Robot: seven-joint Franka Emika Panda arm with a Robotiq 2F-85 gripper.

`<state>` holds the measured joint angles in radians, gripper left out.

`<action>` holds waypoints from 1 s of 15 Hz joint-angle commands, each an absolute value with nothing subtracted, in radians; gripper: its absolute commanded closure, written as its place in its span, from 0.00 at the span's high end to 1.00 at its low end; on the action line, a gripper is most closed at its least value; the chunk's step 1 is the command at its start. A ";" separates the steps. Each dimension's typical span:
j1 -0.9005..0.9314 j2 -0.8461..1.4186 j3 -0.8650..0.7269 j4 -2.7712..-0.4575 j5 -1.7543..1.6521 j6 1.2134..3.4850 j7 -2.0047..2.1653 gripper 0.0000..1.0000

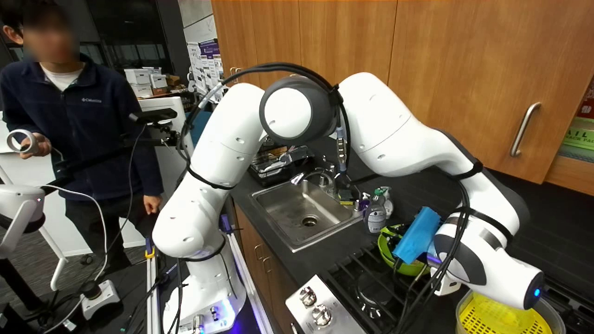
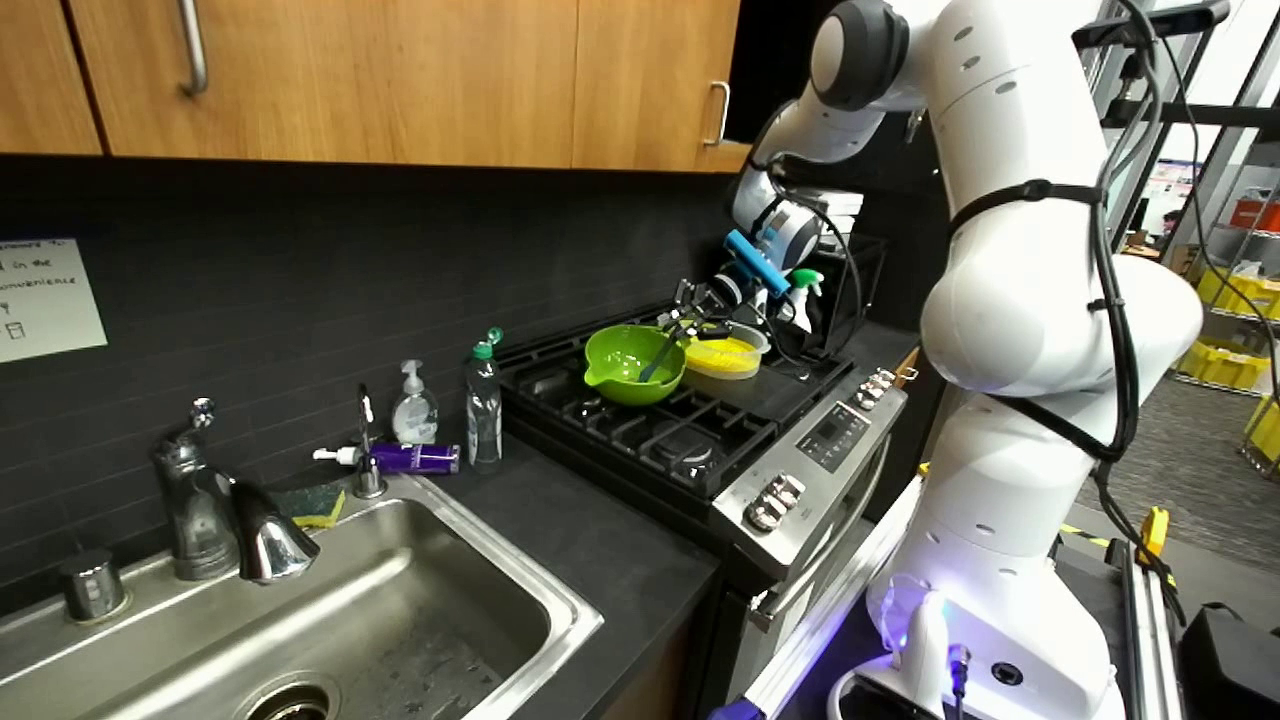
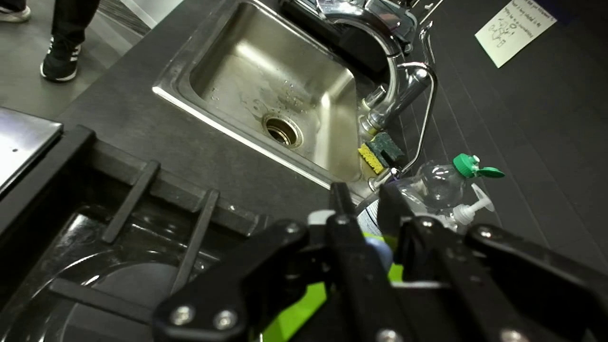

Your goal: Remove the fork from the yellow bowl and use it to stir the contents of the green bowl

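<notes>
tool (image 3: 365, 204) nearly closed, gripping the fork (image 2: 657, 360), which slants into the green bowl (image 2: 612, 352), out of the yellow bowl (image 2: 725, 355). step, judged: stirring. next: gentle circles, fork kept low.

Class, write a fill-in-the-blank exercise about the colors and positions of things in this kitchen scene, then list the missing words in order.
1. By color, the bowl that the utensil in the jaws reaches into is ____.
2. By color, the colander inside the clear container is ____.
3. The squeeze bottle stands upright, while the purple pump bottle lies on its ____.

Missing words: green; yellow; side.
</notes>
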<state>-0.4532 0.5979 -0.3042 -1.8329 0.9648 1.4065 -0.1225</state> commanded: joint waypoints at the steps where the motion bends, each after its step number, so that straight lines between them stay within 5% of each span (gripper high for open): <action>1: -0.440 0.585 -0.307 -1.802 0.927 1.395 -0.075 0.05; 15: -0.432 0.632 -0.275 -1.648 0.840 1.333 0.009 0.05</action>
<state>-0.4334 0.6115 -0.2784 -1.7127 0.8756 1.3732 -0.0317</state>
